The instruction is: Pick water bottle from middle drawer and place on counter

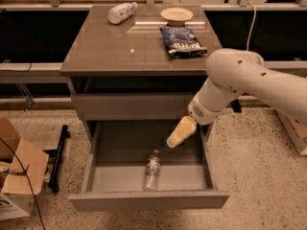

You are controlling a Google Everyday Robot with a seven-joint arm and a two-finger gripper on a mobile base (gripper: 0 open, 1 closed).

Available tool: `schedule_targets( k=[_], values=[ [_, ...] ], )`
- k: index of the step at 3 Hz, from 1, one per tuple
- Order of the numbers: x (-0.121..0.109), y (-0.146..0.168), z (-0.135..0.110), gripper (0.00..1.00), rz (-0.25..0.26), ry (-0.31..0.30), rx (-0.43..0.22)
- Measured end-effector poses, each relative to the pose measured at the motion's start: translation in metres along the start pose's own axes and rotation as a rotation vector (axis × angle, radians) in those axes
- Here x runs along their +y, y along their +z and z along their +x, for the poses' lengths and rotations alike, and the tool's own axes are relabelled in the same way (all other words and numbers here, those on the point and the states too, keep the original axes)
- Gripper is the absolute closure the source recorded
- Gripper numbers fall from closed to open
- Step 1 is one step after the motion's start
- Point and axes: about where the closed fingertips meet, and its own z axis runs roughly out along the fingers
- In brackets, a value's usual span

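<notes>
The water bottle [152, 170], small and clear with a label band, lies on the grey floor of the open middle drawer [148, 200], near its front, cap pointing away from the front. My gripper [172, 142] with pale yellow fingers hangs over the drawer, a little above and to the right of the bottle, not touching it. The white arm comes in from the right. The counter [110, 51] is the glossy grey-brown top of the cabinet above.
On the counter lie a fat white bottle [121, 12] at the back left, a tan bowl [176, 16] at the back and a dark snack bag [182, 40]. A cardboard box [17, 176] and a black bar [58, 155] sit on the floor to the left.
</notes>
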Motion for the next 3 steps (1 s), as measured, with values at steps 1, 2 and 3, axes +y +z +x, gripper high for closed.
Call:
schedule_targets(
  k=[1, 2, 3],
  values=[
    [0.0, 0.048, -0.015, 0.0, -0.077, 0.091, -0.016],
    [-0.003, 0.095, -0.026, 0.0, -0.105, 0.185, -0.01],
    [-0.003, 0.106, -0.027, 0.0, -0.112, 0.212, -0.008]
  ],
)
